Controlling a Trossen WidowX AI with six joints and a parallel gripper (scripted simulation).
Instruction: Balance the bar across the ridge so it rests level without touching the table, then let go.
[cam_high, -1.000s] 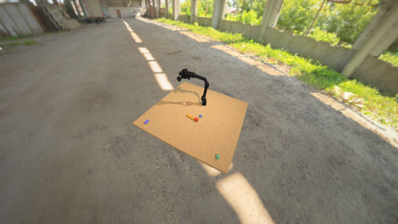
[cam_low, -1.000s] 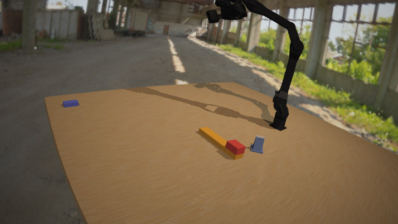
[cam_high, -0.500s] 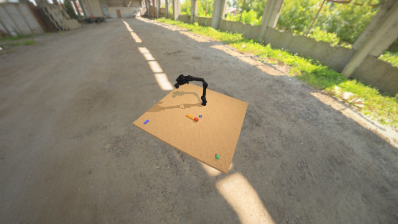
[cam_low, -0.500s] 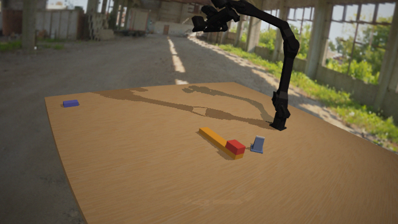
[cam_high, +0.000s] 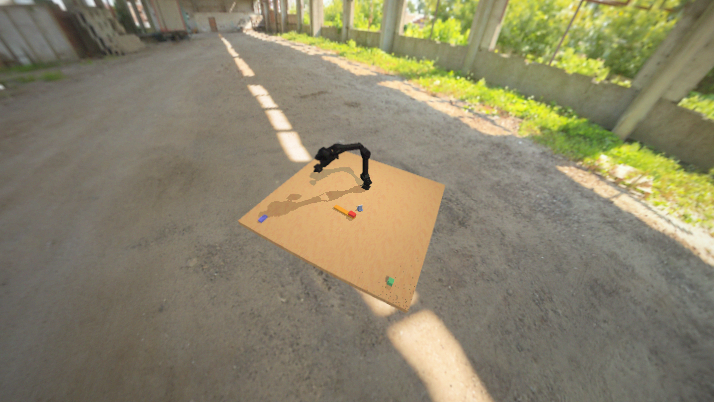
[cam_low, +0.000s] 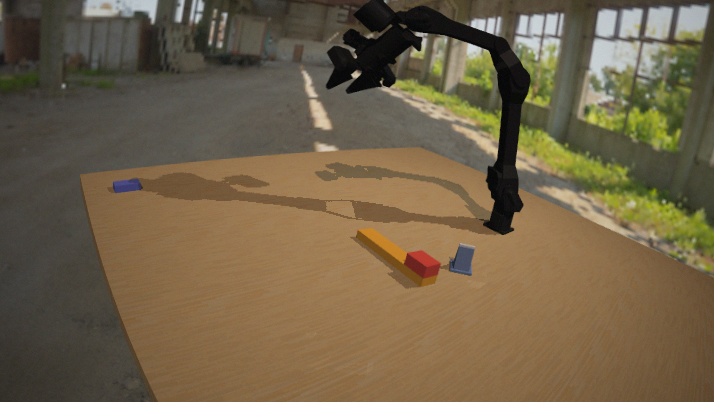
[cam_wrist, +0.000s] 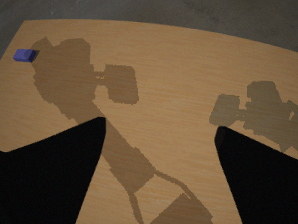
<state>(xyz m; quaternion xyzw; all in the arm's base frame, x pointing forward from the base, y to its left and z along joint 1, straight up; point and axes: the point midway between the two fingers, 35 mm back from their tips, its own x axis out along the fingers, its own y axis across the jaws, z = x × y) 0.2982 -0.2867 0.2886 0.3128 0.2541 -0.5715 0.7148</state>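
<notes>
The fingers (cam_high: 318, 169) (cam_low: 341, 89) stand apart with nothing between them, held high over the desk (cam_high: 320, 240) (cam_low: 250, 320) (cam_wrist: 175, 65) and tipped downward. Behind them the black arm (cam_high: 365, 160) (cam_low: 510, 125) arches back and drops to its foot at the desk's surface, throwing two shadows across the wood. The orange bar (cam_high: 341, 209) (cam_low: 382, 243) lies flat on the desk, well apart from the fingers, with a red block (cam_high: 352, 214) (cam_low: 423, 264) sitting on top of one end. Just beside that loaded end, and apart from it, stands the small blue-gray ridge (cam_high: 359, 208) (cam_low: 464, 259), a narrow upright on a flat foot, bearing no bar. Farther out, a blue-violet block (cam_high: 263, 218) (cam_low: 127, 185) (cam_wrist: 24, 55) rests near one corner of the desk, and a green block (cam_high: 390, 281) sits near another, seen only from the top view.
</notes>
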